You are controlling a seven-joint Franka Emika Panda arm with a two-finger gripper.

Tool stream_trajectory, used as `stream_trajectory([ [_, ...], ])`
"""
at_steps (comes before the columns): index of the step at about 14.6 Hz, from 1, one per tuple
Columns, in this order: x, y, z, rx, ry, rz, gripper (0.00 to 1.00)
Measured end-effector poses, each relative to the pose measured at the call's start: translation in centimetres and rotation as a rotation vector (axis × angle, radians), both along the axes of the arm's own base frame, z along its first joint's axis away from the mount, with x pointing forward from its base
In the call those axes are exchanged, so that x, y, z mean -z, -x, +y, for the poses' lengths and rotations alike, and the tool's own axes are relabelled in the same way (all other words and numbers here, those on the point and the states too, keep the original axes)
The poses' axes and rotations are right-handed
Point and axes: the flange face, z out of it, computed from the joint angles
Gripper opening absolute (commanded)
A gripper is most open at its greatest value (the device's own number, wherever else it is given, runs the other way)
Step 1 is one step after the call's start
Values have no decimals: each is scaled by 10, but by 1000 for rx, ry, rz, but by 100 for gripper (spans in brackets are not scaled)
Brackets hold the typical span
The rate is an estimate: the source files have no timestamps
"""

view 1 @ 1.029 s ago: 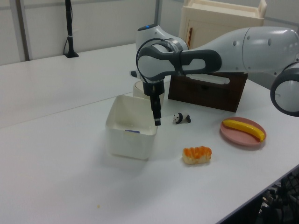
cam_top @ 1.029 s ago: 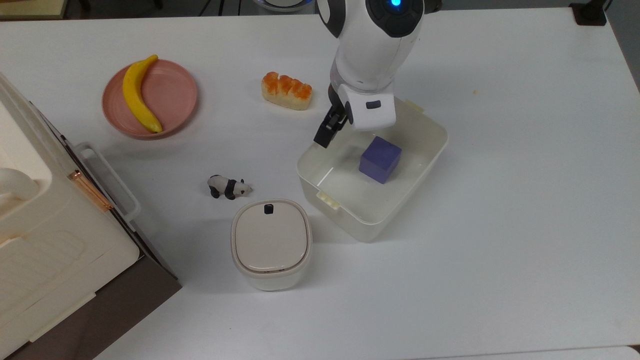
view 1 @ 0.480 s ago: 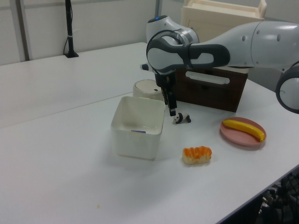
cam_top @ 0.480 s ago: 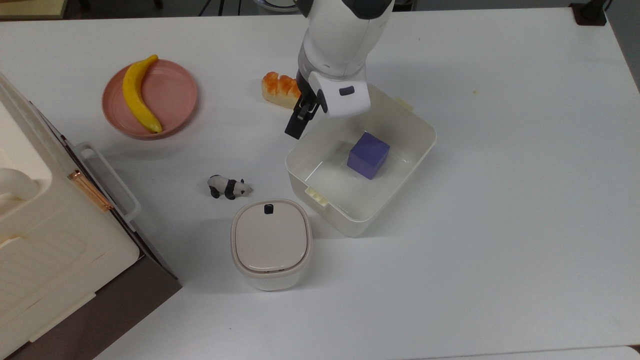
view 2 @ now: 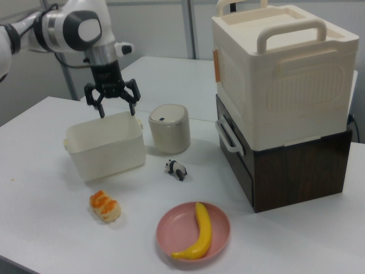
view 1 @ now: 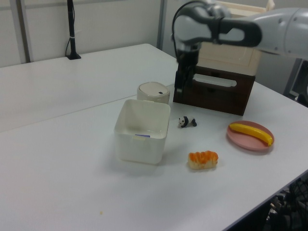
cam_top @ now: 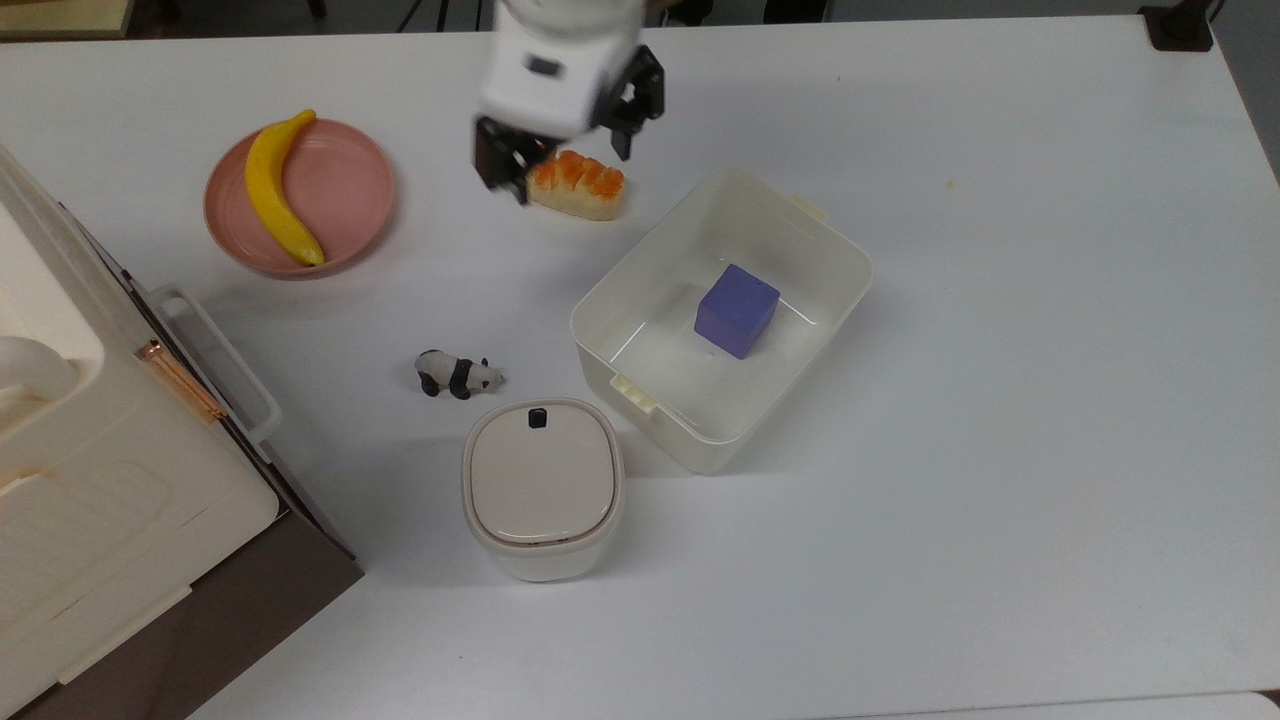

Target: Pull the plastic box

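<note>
While the off-white translucent plastic box (cam_top: 722,318) sits on the white table (cam_top: 1000,400) with a purple cube (cam_top: 737,310) inside, just beside the lidded cream canister (cam_top: 541,488), the gripper (view 2: 112,103) hangs high off to the box's side, fingers spread wide, holding nothing.

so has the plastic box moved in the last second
Yes. In the top view the plastic box slid toward the top view's left and up, closer to the lidded canister, which stayed put.
</note>
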Motion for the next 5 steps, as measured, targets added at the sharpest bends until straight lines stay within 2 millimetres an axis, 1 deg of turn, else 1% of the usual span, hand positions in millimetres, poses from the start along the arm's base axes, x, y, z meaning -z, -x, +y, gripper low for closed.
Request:
stream_trajectory([
  [2, -24, 10, -20, 197, -2, -32, 100],
  [3, -31, 14, -25, 287, -2, -42, 100],
  [4, -36, 16, -28, 380, -2, -53, 100],
  [5, -35, 16, -28, 420, 0, -52, 100],
])
